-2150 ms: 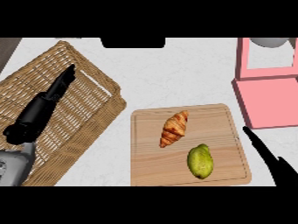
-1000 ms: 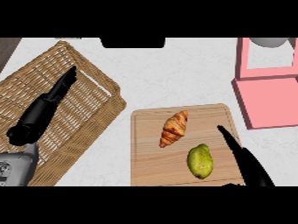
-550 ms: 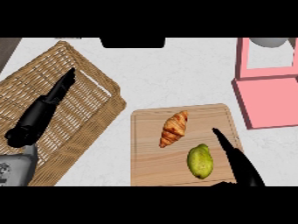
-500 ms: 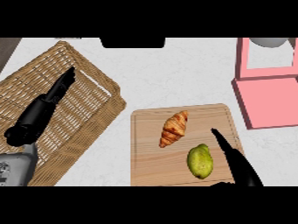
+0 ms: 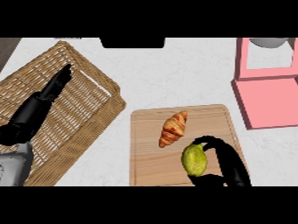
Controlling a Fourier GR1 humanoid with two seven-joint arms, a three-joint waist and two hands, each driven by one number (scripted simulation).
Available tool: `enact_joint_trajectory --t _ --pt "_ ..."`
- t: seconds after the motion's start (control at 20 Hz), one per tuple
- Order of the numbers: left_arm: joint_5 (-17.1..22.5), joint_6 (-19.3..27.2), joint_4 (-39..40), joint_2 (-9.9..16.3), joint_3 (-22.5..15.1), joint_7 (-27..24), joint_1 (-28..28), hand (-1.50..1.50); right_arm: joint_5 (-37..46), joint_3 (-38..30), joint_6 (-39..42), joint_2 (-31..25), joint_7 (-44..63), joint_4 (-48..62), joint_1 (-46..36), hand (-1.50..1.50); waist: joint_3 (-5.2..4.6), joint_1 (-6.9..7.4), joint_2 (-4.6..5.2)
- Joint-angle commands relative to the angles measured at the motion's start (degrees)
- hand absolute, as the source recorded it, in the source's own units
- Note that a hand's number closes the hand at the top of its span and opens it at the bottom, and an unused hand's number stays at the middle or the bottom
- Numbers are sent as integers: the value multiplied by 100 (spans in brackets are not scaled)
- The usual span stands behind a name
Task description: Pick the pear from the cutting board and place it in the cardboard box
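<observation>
The robot's right hand (image 5: 227,162) comes in from the lower edge onto the rectangular light wooden cutting board (image 5: 148,153), its black fingers (image 5: 209,141) curled over the top end of the yellow-green pear (image 5: 193,159) and its thumb hooked under the fruit's lower end, so the pear is pinched between them. The palm lies just right of the pear, over the board's right part.

The left hand (image 5: 40,103) rests well to the left of the board, over the woven wicker basket (image 5: 90,103), fingers straight and pressed together, pointing up and to the right. Its grey forearm (image 5: 3,168) shows at the lower left corner.

A golden-brown croissant (image 5: 173,128) lies on the board just above and left of the pear, tilted, apart from the fingers. The open pink cardboard box (image 5: 270,103) sits up and to the right of the board, near its upper right corner, its lid standing behind it. The basket's right corner nearly meets the board's upper left corner. All of this stands on the pale marbled counter (image 5: 170,74).

The pear sits upright along the board's lower right part, touching the wood, enclosed on its right side by the hand.
</observation>
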Motion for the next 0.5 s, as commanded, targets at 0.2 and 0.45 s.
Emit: enact_joint_trajectory --t 0.2,0.45 --pt "11 -115 180 -28 215 -130 -59 0 447 -168 -275 -109 -203 -518 160 150 23 -10 14" --pt "-189 -33 193 -185 -129 -104 -133 0 1131 1320 849 -1479 -2359 -802 -425 150 21 177 -58"
